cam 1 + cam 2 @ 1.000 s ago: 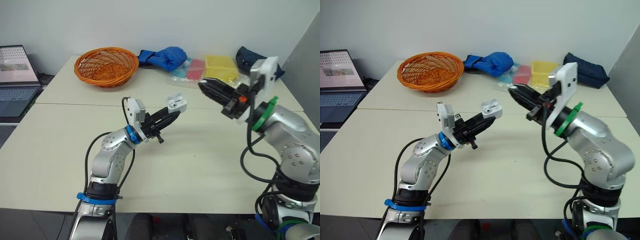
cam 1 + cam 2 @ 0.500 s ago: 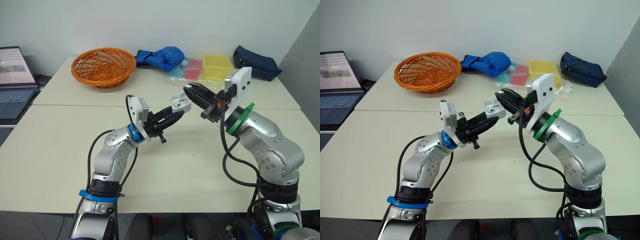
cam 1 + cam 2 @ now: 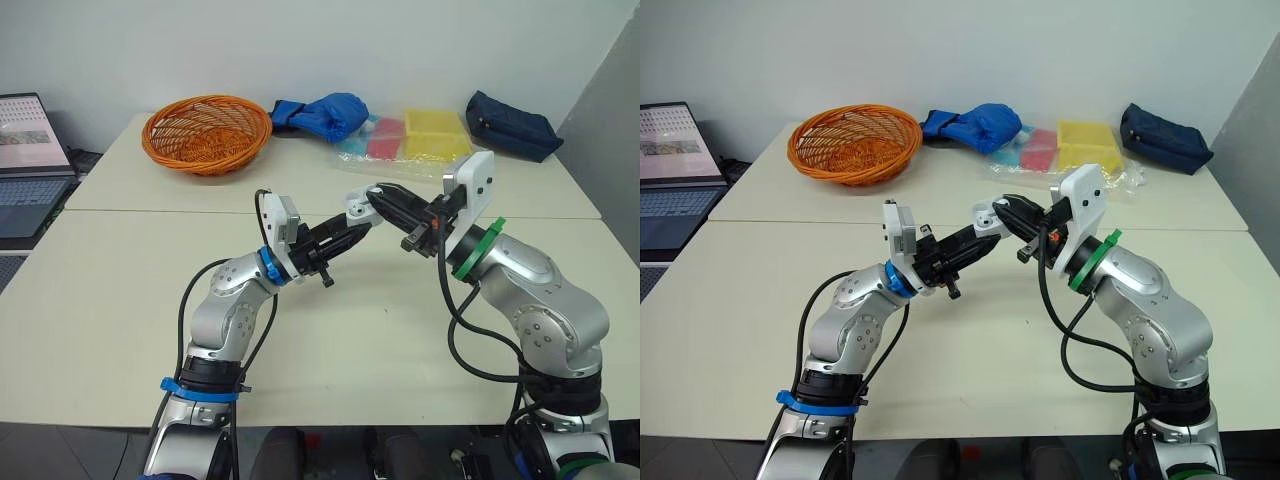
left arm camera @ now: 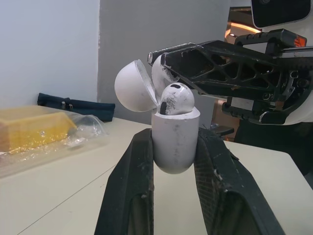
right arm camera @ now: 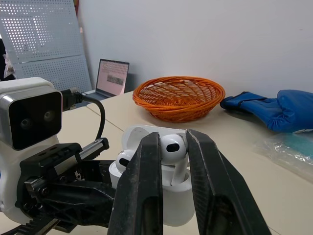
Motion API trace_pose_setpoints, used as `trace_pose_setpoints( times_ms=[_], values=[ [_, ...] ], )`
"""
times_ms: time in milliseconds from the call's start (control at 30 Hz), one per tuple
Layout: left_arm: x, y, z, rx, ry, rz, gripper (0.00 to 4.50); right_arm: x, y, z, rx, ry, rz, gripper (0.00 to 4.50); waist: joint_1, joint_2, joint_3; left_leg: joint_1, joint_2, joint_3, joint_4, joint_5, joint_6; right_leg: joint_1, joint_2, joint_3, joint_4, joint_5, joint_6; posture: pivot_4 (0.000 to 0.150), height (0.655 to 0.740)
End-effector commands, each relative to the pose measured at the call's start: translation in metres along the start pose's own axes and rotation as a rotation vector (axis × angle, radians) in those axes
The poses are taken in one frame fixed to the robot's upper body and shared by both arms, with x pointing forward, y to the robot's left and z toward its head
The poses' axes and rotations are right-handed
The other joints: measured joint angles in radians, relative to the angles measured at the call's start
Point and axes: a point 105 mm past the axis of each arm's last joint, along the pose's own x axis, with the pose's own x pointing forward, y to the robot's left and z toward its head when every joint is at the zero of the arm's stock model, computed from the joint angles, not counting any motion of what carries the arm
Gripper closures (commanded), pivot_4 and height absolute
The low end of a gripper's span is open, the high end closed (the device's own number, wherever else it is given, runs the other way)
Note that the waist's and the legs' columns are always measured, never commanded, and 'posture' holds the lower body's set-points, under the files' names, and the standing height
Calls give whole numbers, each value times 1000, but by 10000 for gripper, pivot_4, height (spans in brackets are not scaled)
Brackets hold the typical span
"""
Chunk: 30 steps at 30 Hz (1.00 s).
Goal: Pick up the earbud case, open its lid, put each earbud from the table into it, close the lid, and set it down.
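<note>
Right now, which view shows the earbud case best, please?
Left wrist view: the earbud case, lid open, sits close between the jaws. The right wrist view partly hides it behind jaws and an earbud; eye views show it distant.

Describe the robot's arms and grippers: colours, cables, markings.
Both arms are rounded silver-grey shells with looping black cables and a white camera block at the wrist. The left arm has blue rings, the right arm a green one. The left gripper and right gripper each have two black fingers.
</note>
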Motion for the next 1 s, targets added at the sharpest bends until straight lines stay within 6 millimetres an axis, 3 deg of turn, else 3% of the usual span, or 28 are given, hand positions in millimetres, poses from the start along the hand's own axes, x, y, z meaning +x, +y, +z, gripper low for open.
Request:
trace_pose_setpoints(
  times_ms=[33, 200, 467, 700, 800, 867, 900, 1000],
  values=[
    [6, -5, 19, 47, -64, -31, 37426, -2, 2, 4, -25, -11, 15, 31146, 0, 0, 0, 0, 0, 0, 0, 0, 0, 0, 0, 0, 0, 0, 0, 1500, 7400],
    [4, -5, 17, 44, -60, -27, 37426, -4, 5, 6, -13, -23, 38, 13424, 0, 0, 0, 0, 0, 0, 0, 0, 0, 0, 0, 0, 0, 0, 0, 1500, 7400],
    [4, -4, 15, 41, -53, -29, 37426, -22, -1, 44, 109, -134, 107, 13424, 1, 0, 0, -1, 0, 0, 0, 0, 0, 0, 0, 0, 0, 0, 0, 1500, 7400],
    [4, -5, 10, 54, -27, -70, 37426, -28, -31, 54, 62, -18, 109, 13424, 0, 0, 0, -1, 0, 1, 0, 0, 0, -1, 0, 0, 0, 0, 0, 1500, 7400],
    [6, -6, 10, 63, -26, -89, 37426, -28, -48, 48, 52, 47, 96, 18731, 0, 0, 0, -1, 0, 1, 0, 0, 0, -1, 0, 0, 0, 0, 0, 1500, 7400],
    [7, -10, 7, 89, -12, -127, 37426, -26, -66, 38, 59, 106, 64, 26219, 0, 0, 0, -1, 0, 1, -1, 0, 0, -2, 0, 0, -1, 0, 0, 1500, 7400],
    [8, -11, 5, 94, -9, -142, 37426, -24, -74, 23, 58, 179, 56, 29456, 0, 0, 0, -3, 0, 2, 0, 0, 0, -2, 0, 0, -1, 0, 0, 1500, 7400],
    [10, -11, 3, 97, -11, -154, 37426, -23, -83, 2, 47, 277, 63, 40209, 0, 0, 0, -3, -1, 3, 0, 0, 0, -3, 0, 1, -1, 0, 0, 1500, 7400]
  ],
)
